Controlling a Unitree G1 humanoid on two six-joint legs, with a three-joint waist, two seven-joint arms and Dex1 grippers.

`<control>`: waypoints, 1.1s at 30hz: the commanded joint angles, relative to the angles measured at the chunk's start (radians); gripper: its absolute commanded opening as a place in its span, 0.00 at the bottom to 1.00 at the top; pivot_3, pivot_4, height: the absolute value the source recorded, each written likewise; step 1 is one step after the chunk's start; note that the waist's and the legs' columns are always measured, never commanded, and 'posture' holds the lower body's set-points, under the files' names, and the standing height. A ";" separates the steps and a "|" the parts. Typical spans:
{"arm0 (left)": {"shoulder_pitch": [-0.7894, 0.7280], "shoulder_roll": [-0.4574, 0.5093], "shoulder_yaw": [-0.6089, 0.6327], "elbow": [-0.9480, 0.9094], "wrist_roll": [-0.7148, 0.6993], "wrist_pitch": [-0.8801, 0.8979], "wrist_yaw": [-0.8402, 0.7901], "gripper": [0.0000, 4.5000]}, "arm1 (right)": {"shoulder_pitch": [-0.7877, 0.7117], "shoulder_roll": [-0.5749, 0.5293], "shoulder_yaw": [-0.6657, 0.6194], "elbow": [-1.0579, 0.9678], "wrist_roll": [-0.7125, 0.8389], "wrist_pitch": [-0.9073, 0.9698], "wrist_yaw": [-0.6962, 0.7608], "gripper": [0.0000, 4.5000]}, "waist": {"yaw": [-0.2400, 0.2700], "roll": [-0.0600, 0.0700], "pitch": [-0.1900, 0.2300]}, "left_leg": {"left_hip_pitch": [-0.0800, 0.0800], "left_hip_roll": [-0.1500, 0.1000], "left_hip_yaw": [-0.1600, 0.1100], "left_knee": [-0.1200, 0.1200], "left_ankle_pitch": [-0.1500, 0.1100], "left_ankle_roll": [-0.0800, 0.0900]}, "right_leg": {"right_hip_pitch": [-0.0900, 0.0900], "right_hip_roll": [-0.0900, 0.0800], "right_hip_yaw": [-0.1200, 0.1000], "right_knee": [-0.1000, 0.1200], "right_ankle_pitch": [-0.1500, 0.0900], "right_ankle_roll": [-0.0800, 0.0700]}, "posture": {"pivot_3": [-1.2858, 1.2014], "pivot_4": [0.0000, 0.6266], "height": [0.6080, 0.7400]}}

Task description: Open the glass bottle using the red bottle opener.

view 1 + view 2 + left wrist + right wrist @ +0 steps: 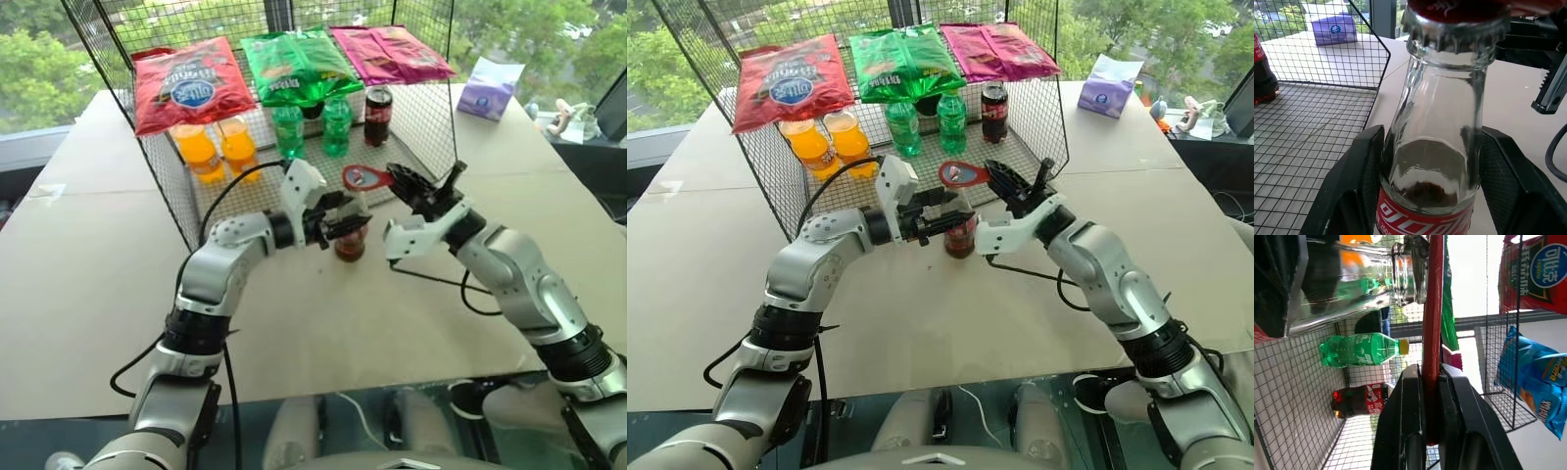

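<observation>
the glass bottle [960, 235] was stood upright on the paper-covered table [705, 284], just in front of the open wire rack [1038, 117]. it was gripped round its shoulder by the left gripper [345, 223], whose two black fingers [1354, 181] were pressed against either side of the glass just above the red label. dark cola was seen low in the bottle, and the crimped cap [1454, 14] was still seated on the neck.

the red bottle opener [963, 174] was clamped by its handle between the closed fingers of the right gripper [1004, 181], with its looped head held out toward the left, directly above the bottle. in the right wrist view the flat of the opener [1433, 333] was laid right against the cap end of the bottle; whether the loop was hooked under the cap's rim could not be told.

inside the rack, two orange drink bottles [828, 147], two green plastic bottles [926, 122] and a small dark cola bottle [994, 110] were lined up, with red, green and pink snack bags [901, 59] hung above them. a purple tissue pack [1109, 86] was left on the table to the right of the rack.
</observation>
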 commanded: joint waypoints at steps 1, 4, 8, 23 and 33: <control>-0.015 -0.006 0.003 -0.011 -0.006 -0.024 -0.008 0.49 | 0.006 -0.037 0.023 0.017 0.020 -0.017 0.126 0.00 | 0.000 0.000 0.000 | 0.000 0.000 0.000 0.000 0.000 0.000 | 0.000 0.000 0.000 0.000 0.000 0.000 | 0.52 0.24 1.00; -0.012 -0.008 0.007 -0.010 -0.009 -0.035 -0.009 0.49 | -0.022 0.002 -0.002 0.006 0.076 0.031 0.152 0.00 | 0.000 0.000 0.000 | 0.000 0.000 0.000 0.000 0.000 0.000 | 0.000 0.000 0.000 0.000 0.000 0.000 | 0.52 0.24 1.00; -0.008 -0.007 0.011 -0.011 -0.012 -0.044 -0.011 0.49 | -0.047 0.048 -0.027 -0.003 0.121 0.072 0.172 0.00 | -0.001 0.000 0.000 | -0.001 0.000 0.000 0.000 0.000 0.000 | -0.001 0.000 0.000 0.000 0.000 0.000 | 0.52 0.24 1.00; -0.001 -0.007 0.012 -0.015 -0.011 -0.055 -0.013 0.49 | -0.057 0.132 -0.101 -0.114 0.178 0.197 0.170 0.00 | -0.001 0.000 0.002 | -0.003 0.000 0.000 -0.001 0.000 0.000 | -0.003 0.000 0.000 -0.001 0.001 -0.002 | 0.52 0.24 1.00; 0.017 0.002 0.025 -0.032 -0.018 -0.059 -0.018 0.49 | 0.046 0.316 -0.287 -0.276 0.393 0.662 0.213 0.00 | 0.000 0.000 0.002 | -0.003 0.000 0.000 -0.002 0.000 0.000 | -0.003 0.000 0.000 -0.001 0.002 -0.002 | 0.52 0.24 1.00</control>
